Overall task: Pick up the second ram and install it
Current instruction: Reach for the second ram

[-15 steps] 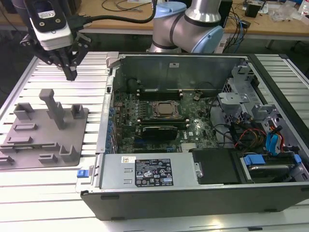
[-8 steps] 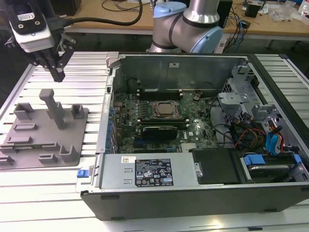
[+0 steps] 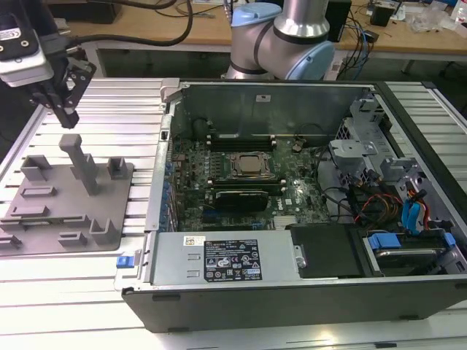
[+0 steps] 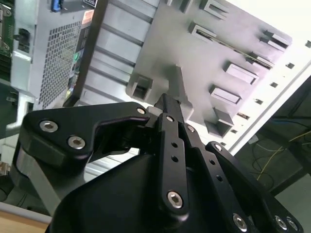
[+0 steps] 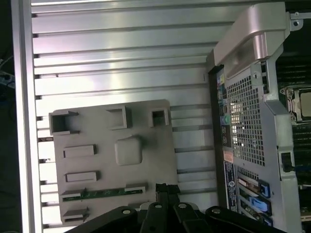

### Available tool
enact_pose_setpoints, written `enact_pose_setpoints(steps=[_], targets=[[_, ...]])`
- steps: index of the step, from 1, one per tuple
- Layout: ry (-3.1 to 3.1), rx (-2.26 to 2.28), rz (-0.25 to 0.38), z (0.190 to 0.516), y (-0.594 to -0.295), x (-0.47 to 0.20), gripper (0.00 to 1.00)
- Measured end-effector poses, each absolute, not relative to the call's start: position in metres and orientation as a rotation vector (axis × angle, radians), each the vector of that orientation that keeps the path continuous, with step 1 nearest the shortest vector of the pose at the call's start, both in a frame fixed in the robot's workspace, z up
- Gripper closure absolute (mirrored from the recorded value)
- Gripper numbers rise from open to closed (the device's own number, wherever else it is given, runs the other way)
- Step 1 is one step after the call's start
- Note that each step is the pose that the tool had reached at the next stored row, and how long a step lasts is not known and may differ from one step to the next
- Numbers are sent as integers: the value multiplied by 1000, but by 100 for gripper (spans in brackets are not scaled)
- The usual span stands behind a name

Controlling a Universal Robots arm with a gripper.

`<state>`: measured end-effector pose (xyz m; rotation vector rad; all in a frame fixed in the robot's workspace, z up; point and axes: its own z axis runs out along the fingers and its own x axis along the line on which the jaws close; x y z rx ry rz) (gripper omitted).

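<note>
The second ram (image 5: 104, 192) is a thin green stick lying on its edge in a pair of low grey holder blocks on the grey holder plate (image 5: 148, 160), shown in the first wrist view. My black gripper (image 3: 68, 117) hangs above the plate's (image 3: 109, 211) far side in the exterior view, at that view's left. It is apart from the plate and shut, with nothing in it. Its fingertips (image 5: 166, 188) sit well above the level of the ram. In the second wrist view the gripper (image 4: 167, 103) points at a tall grey post (image 4: 178, 85).
An open computer case (image 3: 292, 292) lies at the exterior view's right of the plate, on a ribbed aluminium table (image 3: 109, 95). Its motherboard (image 3: 292, 193) shows a processor socket (image 3: 252, 166) between long black slots. The tall post (image 3: 80, 164) and several holder blocks rise from the plate.
</note>
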<state>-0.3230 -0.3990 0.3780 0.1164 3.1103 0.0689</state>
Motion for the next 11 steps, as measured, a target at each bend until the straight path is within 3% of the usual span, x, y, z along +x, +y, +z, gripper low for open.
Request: enact_pose_setpoints(steps=[11], targets=[[3110, 116, 69, 369, -402, -356, 92]])
